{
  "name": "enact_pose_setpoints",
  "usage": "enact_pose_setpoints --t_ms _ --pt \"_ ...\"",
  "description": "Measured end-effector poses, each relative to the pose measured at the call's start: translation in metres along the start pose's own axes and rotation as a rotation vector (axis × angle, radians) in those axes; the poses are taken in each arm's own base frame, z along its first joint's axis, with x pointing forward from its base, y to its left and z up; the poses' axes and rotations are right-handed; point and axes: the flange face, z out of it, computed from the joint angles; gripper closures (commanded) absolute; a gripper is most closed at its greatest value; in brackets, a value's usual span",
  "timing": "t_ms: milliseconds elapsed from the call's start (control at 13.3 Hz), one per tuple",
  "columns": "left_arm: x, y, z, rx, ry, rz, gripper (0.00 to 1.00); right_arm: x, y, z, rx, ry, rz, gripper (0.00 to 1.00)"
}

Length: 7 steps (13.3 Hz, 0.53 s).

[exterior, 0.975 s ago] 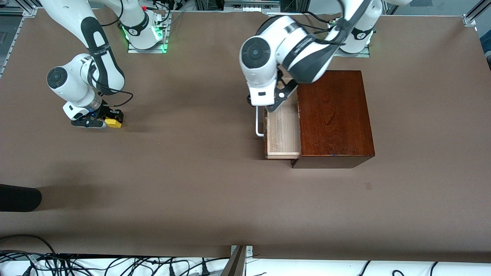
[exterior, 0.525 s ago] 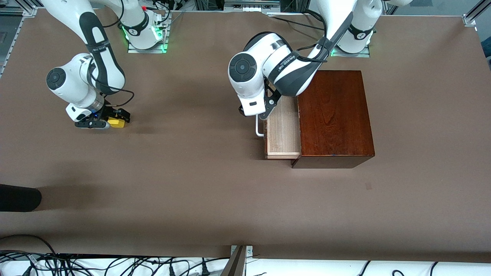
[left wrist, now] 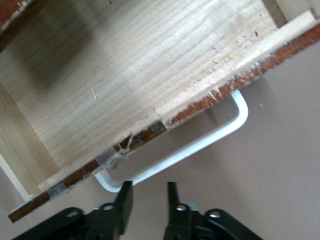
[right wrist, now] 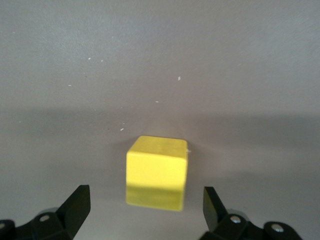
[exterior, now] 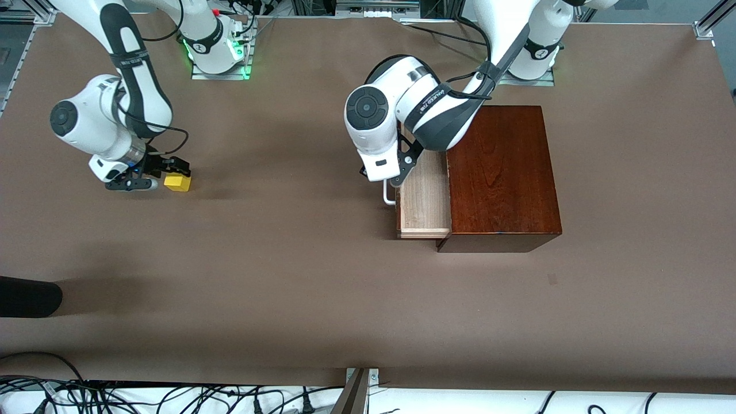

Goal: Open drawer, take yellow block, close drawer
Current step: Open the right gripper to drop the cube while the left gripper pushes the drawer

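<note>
Right fingers (right wrist: pixel 80 202) now wide off glossy yellow block (right wrist: pixel 156 172); left fingers (left wrist: pixel 123 201) narrowed, empty.

Small bright yellow cube (exterior: pixel 177 183): released, now resting free on the brown table. Right gripper (exterior: pixel 154 175): opened, drawn clear of it. Left gripper (exterior: pixel 393 179): lowered beside the white U-shaped handle (exterior: pixel 388 194), fingers narrowed.

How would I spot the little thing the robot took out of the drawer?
Start at the reddish-brown wooden box, then look along the brown table toward the right arm's end. There the right gripper stands open beside a small cube, the yellow block. It is the only bright yellow thing there.
</note>
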Motion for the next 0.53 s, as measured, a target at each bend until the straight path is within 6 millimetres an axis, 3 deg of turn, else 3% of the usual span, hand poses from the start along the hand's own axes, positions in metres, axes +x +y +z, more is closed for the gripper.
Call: enact_pose_setpoints --t_ms 300,525 --pt "-0.022 0.009 0.022 -0.029 -0.010 0.026 1.00 0.034 0.009 -0.074 0.010 -0.044 -0.063 0.00" --pt "-0.019 0.015 0.038 -0.024 0.028 0.033 1.00 0.062 0.000 -0.141 -0.028 -0.066 -0.127 0.00"
